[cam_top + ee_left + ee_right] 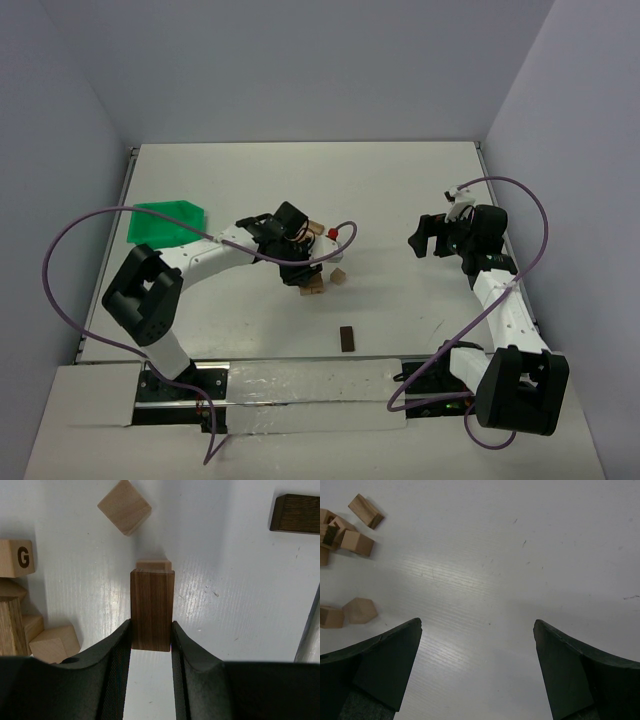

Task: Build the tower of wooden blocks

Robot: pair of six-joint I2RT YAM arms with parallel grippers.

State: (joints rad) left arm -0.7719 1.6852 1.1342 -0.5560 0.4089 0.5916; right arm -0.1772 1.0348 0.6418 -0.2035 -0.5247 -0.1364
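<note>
- Top view: left gripper [300,268] down low near the middle of the table [400,180], right over a bunch of wood blocks [315,290]. Tan cube [338,276] just off at 3 o'clock, loose dark block [347,339] lying apart at 5 o'clock, green bin [165,222] way out at 9 o'clock.
- Same view: right gripper [425,236] hanging well apart at 3 o'clock, above bare table.
- Left wrist: clenched on an upright dark brown block [152,609], fingers [117,645] pressed to both its sides. Small tan block [153,565] peeking out behind it at 12 o'clock; can't tell if touching.
- Around it: tan cube at 11 o'clock, "G" block [16,557] at 9, tan pile [50,642] at 8, loose dark block at 2.
- Right wrist: jaws spread wide, gripping nothing. Scattered tan blocks [356,542] at 10 o'clock, two more [360,610] at 9.
- Can't tell whether anything's stacked into a tower.
</note>
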